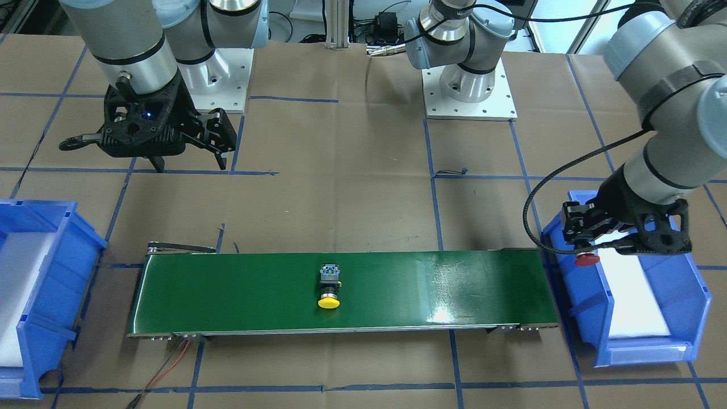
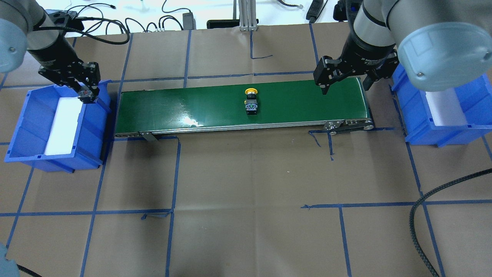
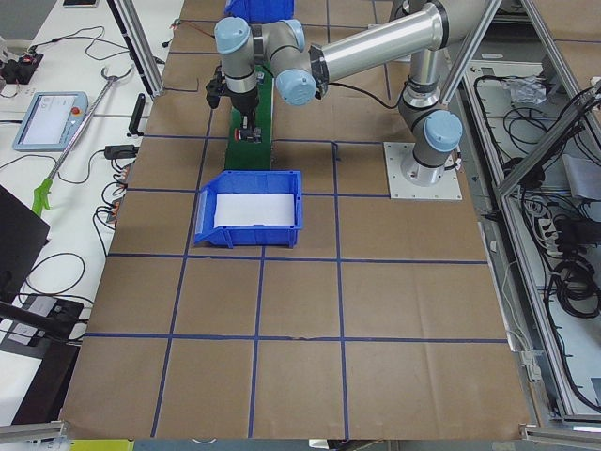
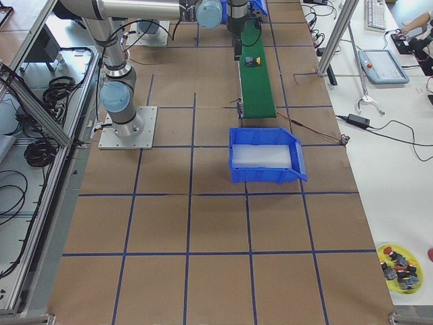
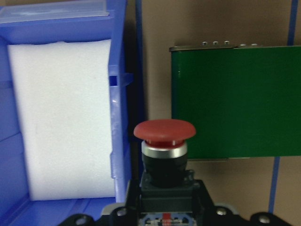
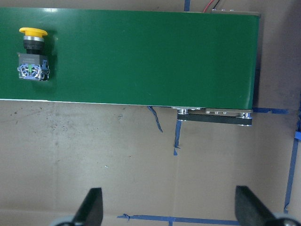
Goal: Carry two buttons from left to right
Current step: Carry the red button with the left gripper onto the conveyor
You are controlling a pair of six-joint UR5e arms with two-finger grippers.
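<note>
The yellow-capped button (image 1: pixel 329 287) lies on its side at the middle of the green conveyor belt (image 1: pixel 238 289); it also shows in the overhead view (image 2: pixel 251 100) and the right wrist view (image 6: pixel 32 54). My left gripper (image 2: pixel 86 96) is shut on the red-capped button (image 5: pixel 164 134) and holds it above the belt-side wall of the left blue bin (image 2: pixel 23 127), close to the belt's left end. The red cap also shows in the front view (image 1: pixel 586 261). My right gripper (image 2: pixel 344 86) is open and empty, above the belt's right end (image 6: pixel 171 209).
A second blue bin (image 2: pixel 423 130) with a white foam liner stands just past the belt's right end. Red wires (image 1: pixel 170 363) trail from the belt at that same end. A yellow dish of spare parts (image 4: pixel 399 265) sits off the table.
</note>
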